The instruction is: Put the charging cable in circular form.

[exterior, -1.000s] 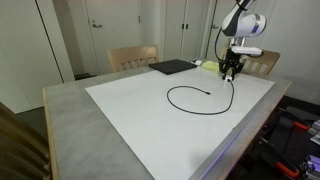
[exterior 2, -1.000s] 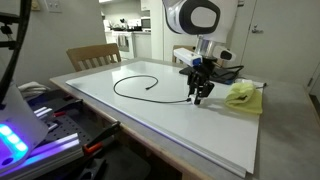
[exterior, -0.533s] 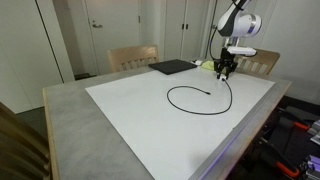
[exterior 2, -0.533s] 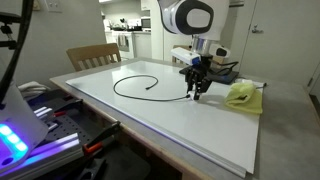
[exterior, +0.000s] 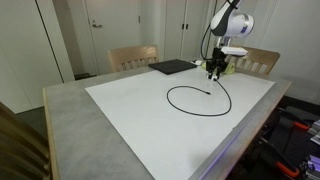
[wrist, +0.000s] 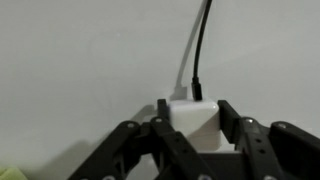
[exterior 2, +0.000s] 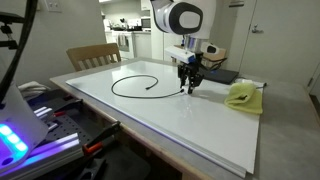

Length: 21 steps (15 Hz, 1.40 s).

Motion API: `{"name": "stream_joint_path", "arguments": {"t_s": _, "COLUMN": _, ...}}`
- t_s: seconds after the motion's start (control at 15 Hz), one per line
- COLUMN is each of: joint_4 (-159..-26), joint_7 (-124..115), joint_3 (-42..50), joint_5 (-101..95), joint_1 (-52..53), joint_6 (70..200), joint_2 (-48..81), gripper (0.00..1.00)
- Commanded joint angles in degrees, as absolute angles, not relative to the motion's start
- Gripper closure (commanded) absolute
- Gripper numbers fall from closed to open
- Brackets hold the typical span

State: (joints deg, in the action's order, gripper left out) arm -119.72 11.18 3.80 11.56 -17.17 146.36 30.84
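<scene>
The charging cable (exterior: 168, 97) is a thin black cord lying in a nearly closed loop on the white sheet (exterior: 140, 120); it shows in both exterior views (exterior 2: 113, 88). Its small dark plug (exterior: 207, 93) points into the loop. In the wrist view the cord (wrist: 200, 45) runs up from a white charger block (wrist: 193, 118). My gripper (wrist: 193, 125) is shut on that block, one finger (wrist: 160, 128) on each side. It holds the block just above the sheet at the loop's far side (exterior: 215, 72) (exterior 2: 189, 85).
A flat black pad (exterior: 172, 67) and a yellow-green object (exterior 2: 241, 95) lie at the sheet's far edge near the gripper. Wooden chairs (exterior: 132, 57) (exterior 2: 92, 57) stand at the table. The grey table (exterior: 70, 120) edge borders the sheet.
My gripper has moved along the sheet's far side, toward the black pad, carrying the charger block. The cable's held end followed and the loop has drawn closer to a circle.
</scene>
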Motion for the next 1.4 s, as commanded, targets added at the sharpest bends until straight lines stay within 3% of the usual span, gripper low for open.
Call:
{"name": "stream_joint_path", "arguments": {"t_s": 0.0, "joint_4": -119.3, "joint_7": 14.2, "joint_3": 2.5, "joint_5": 10.2, "joint_1": -17.0, "joint_6": 146.1, "joint_2": 31.1, "gripper": 0.73}}
{"name": "stream_joint_path", "arguments": {"t_s": 0.13, "joint_4": -119.5, "joint_7": 13.7, "joint_3": 2.9, "joint_5": 8.6, "joint_1": -15.6, "joint_6": 146.2, "joint_2": 31.0, "gripper": 0.73}}
{"name": "stream_joint_path", "arguments": {"t_s": 0.2, "joint_4": -119.7, "joint_7": 13.0, "joint_3": 2.7, "joint_5": 9.9, "joint_1": -16.5, "joint_6": 146.2, "joint_2": 30.8, "gripper": 0.48}}
{"name": "stream_joint_path", "arguments": {"t_s": 0.53, "joint_4": -119.7, "joint_7": 12.9, "joint_3": 2.6, "joint_5": 9.2, "joint_1": -15.6, "joint_6": 146.2, "joint_2": 30.8, "gripper": 0.48}}
{"name": "stream_joint_path", "arguments": {"t_s": 0.6, "joint_4": -119.9, "joint_7": 13.8, "joint_3": 2.0, "joint_5": 10.1, "joint_1": -16.4, "joint_6": 146.4, "joint_2": 30.9, "gripper": 0.73}}
{"name": "stream_joint_path", "arguments": {"t_s": 1.33, "joint_4": -115.0, "joint_7": 37.6, "joint_3": -5.4, "joint_5": 5.7, "joint_1": -17.1, "joint_6": 144.4, "joint_2": 34.3, "gripper": 0.73}}
